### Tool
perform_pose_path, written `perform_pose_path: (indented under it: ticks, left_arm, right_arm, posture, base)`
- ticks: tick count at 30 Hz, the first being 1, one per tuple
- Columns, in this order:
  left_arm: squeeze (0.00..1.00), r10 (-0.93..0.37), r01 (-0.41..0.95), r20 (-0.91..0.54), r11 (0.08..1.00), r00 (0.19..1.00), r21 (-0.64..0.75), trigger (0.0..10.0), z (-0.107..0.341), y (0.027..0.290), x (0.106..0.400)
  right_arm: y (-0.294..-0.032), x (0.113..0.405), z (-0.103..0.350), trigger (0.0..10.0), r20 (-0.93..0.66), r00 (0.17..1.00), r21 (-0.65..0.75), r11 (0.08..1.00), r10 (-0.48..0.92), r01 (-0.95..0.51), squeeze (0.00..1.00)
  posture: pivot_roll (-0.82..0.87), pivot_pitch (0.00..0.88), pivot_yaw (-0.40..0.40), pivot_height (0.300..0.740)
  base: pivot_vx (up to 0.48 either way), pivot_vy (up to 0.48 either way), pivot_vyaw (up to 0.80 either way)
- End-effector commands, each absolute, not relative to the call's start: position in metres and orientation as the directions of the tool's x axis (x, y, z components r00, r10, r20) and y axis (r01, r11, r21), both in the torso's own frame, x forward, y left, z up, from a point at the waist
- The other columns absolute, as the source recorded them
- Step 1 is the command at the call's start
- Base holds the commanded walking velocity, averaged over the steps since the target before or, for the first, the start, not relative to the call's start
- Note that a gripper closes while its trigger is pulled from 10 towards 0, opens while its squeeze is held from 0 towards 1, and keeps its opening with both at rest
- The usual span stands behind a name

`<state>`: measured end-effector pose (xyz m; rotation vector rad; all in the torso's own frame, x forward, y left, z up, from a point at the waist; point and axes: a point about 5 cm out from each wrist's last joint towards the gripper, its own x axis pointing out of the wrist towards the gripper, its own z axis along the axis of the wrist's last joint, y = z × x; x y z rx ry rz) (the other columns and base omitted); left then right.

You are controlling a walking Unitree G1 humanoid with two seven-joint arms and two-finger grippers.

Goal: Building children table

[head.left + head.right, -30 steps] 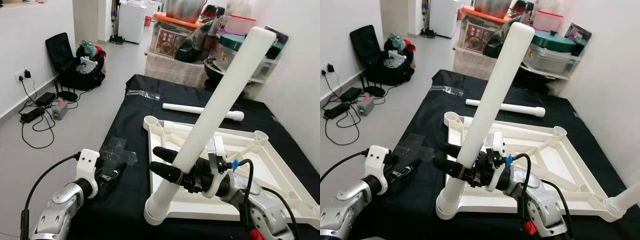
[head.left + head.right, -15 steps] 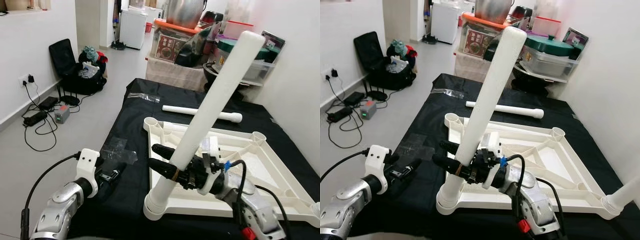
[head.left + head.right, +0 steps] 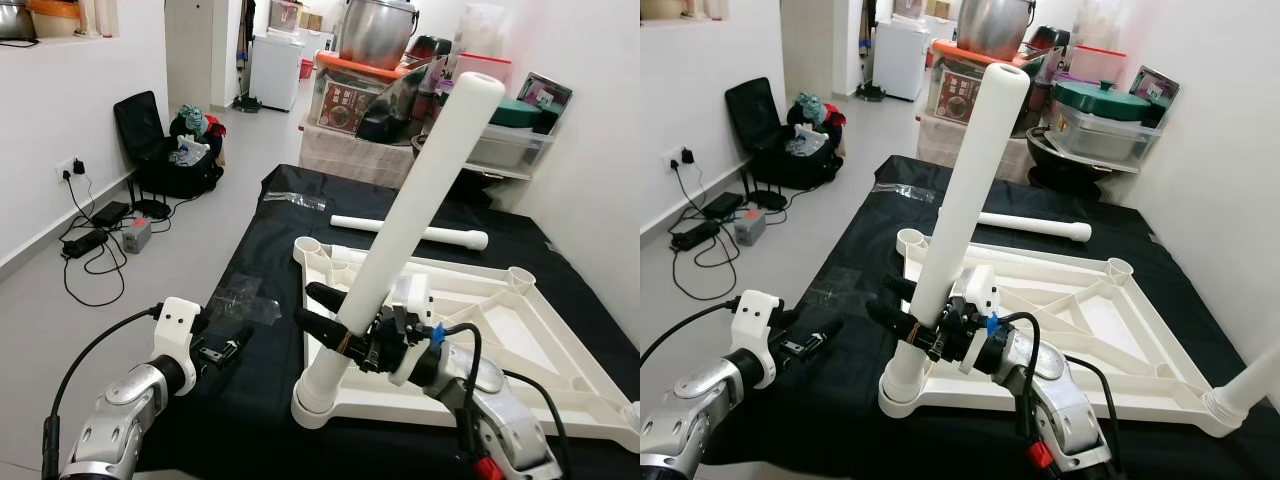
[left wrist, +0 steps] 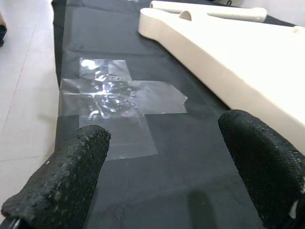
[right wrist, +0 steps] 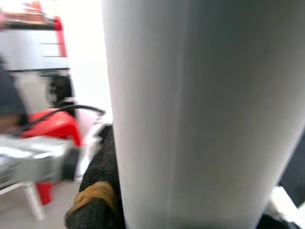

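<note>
A white children's table top (image 3: 520,330) lies upside down on a black cloth. A long white leg (image 3: 410,220) stands tilted in its near-left corner socket (image 3: 315,400). My right gripper (image 3: 325,315) is shut on this leg low down, its black fingers (image 5: 97,200) on either side of the tube. A second white leg (image 3: 410,232) lies loose on the cloth beyond the table top. Another leg (image 3: 1245,390) shows at the near-right corner. My left gripper (image 3: 225,350) hovers open over the cloth to the left, its fingertips (image 4: 71,176) apart with nothing between.
A clear plastic sheet (image 4: 114,90) lies on the black cloth (image 3: 260,260) near my left gripper. Shelves with pots and boxes (image 3: 420,90) stand behind the cloth. A black bag (image 3: 175,150) and cables (image 3: 90,240) sit on the floor at left.
The camera has risen and shifted. The leg held by my right gripper has swung a little more upright. The left arm has stayed where it was.
</note>
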<state>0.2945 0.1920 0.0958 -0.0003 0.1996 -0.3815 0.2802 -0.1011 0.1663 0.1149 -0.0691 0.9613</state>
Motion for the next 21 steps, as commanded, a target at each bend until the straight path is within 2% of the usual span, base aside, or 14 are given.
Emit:
perform_pose_path:
  ticks: [1,2,3,4,6,8,13,16,19,20,21]
  left_arm:
    - [0.0,-0.375,0.376,-0.201,0.926,0.905,-0.035,10.0,0.093,0.191,0.295]
    - [0.0,-0.375,0.376,-0.202,0.926,0.905,-0.037,10.0,0.093,0.19,0.295]
    - [0.0,-0.375,0.376,-0.202,0.926,0.905,-0.037,10.0,0.093,0.19,0.295]
    - [0.0,-0.375,0.375,-0.203,0.926,0.905,-0.039,10.0,0.092,0.19,0.295]
    - [0.0,-0.375,0.375,-0.203,0.926,0.905,-0.039,10.0,0.092,0.19,0.295]
    - [0.0,-0.376,0.375,-0.205,0.926,0.904,-0.042,10.0,0.091,0.189,0.294]
    - [0.0,-0.375,0.374,-0.206,0.926,0.904,-0.043,10.0,0.09,0.189,0.294]
    - [0.0,-0.376,0.375,-0.208,0.926,0.903,-0.043,10.0,0.09,0.19,0.294]
    - [0.0,-0.379,0.379,-0.208,0.925,0.902,-0.044,10.0,0.09,0.189,0.295]
    - [0.0,-0.379,0.379,-0.208,0.925,0.902,-0.044,10.0,0.09,0.189,0.295]
    - [0.0,-0.38,0.38,-0.208,0.924,0.901,-0.044,10.0,0.09,0.189,0.295]
  right_arm:
    - [-0.119,0.276,0.086,10.0,-0.307,0.657,0.206,0.722,0.688,-0.66,0.0]
    - [-0.125,0.281,0.082,10.0,-0.346,0.715,0.183,0.791,0.608,-0.584,0.0]
    - [-0.125,0.281,0.082,10.0,-0.346,0.715,0.183,0.791,0.608,-0.584,0.0]
    - [-0.131,0.285,0.077,10.0,-0.374,0.756,0.18,0.842,0.537,-0.509,0.0]
    - [-0.131,0.285,0.077,10.0,-0.374,0.756,0.18,0.842,0.537,-0.509,0.0]
    - [-0.136,0.286,0.072,10.0,-0.404,0.792,0.164,0.888,0.457,-0.429,0.0]
    - [-0.134,0.283,0.072,10.0,-0.404,0.793,0.162,0.889,0.456,-0.428,0.0]
    - [-0.127,0.278,0.08,10.0,-0.344,0.771,0.198,0.844,0.536,-0.498,0.0]
    - [-0.117,0.269,0.096,10.0,-0.239,0.682,0.255,0.722,0.692,-0.643,0.0]
    - [-0.117,0.269,0.096,10.0,-0.239,0.682,0.255,0.722,0.692,-0.643,0.0]
    - [-0.115,0.265,0.1,10.0,-0.219,0.644,0.264,0.68,0.733,-0.684,0.0]
  posture:
    - [0.11,0.0,-0.161,0.74]
    - [0.11,0.0,-0.162,0.74]
    - [0.11,0.0,-0.162,0.74]
    - [0.11,0.0,-0.163,0.74]
    - [0.11,0.0,-0.163,0.74]
    - [0.11,0.0,-0.164,0.74]
    - [0.1,0.0,-0.163,0.74]
    - [0.1,0.0,-0.158,0.74]
    - [0.09,0.0,-0.155,0.74]
    - [0.09,0.0,-0.155,0.74]
    - [0.1,0.0,-0.156,0.74]
  base:
    - [0.0,0.0,0.0]
    - [0.0,0.0,0.0]
    - [0.0,0.0,0.0]
    - [0.0,0.0,0.0]
    - [0.0,0.0,0.0]
    - [0.0,0.0,0.0]
    - [0.0,0.0,0.0]
    - [0.0,0.0,0.0]
    - [0.0,0.0,0.0]
    - [0.0,0.0,0.0]
    - [0.0,0.0,0.0]
